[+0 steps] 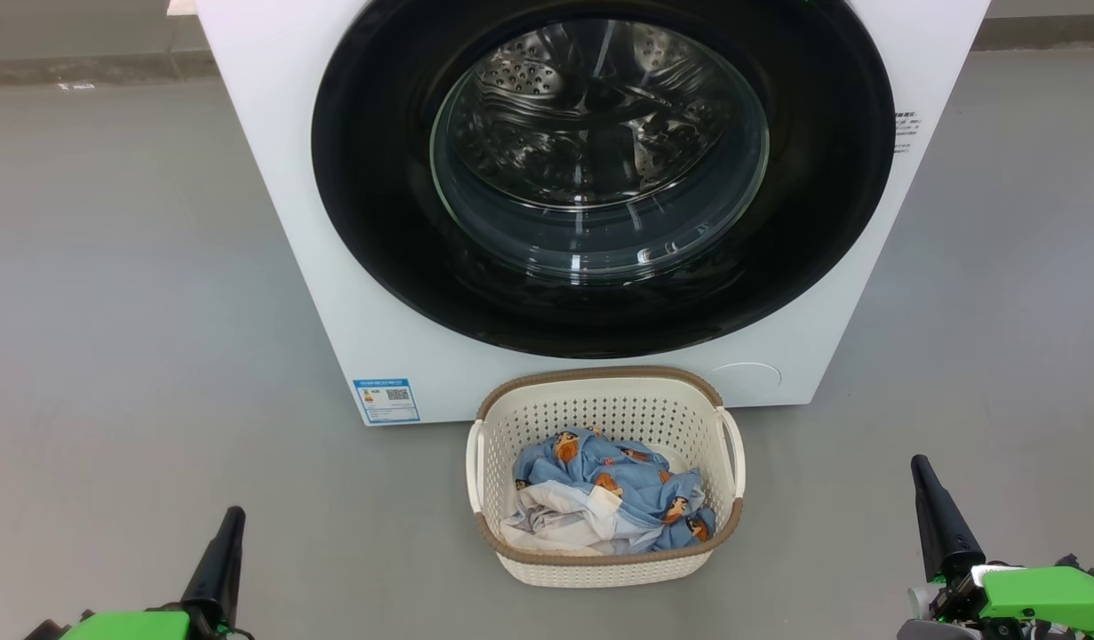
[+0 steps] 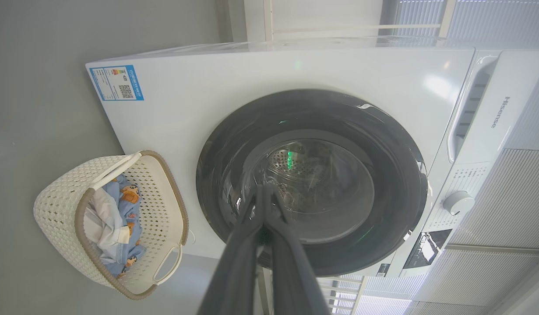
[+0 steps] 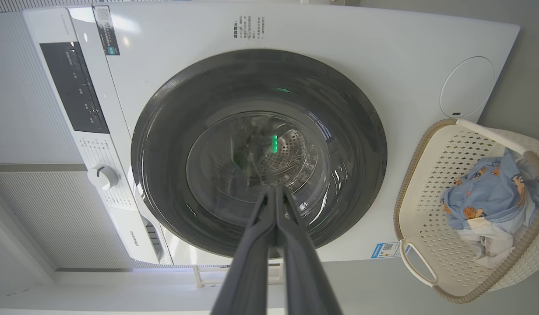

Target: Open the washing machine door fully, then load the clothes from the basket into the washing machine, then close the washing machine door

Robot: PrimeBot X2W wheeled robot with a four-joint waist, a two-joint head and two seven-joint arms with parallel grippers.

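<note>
The white washing machine (image 1: 271,222) stands on the grey floor, its round glossy black door (image 1: 378,204) flat against the front; the steel drum shows through the glass. The cream basket (image 1: 600,569) with a brown rim sits on the floor just below the door. It holds the clothes (image 1: 631,489), light blue cartoon-print fabric over a white-grey piece. My left gripper (image 1: 234,516) is low at the left and my right gripper (image 1: 920,464) low at the right, both shut, holding nothing and well short of the basket. The wrist views show the door (image 2: 396,166) (image 3: 164,131) beyond the pressed-together fingers (image 2: 251,245) (image 3: 256,245).
Bare grey floor (image 1: 111,311) spreads on both sides of the machine. A control panel with a white knob (image 3: 102,176) and a detergent drawer (image 2: 475,109) sit along the machine's top. A blue label sticker (image 1: 385,400) marks its lower front corner.
</note>
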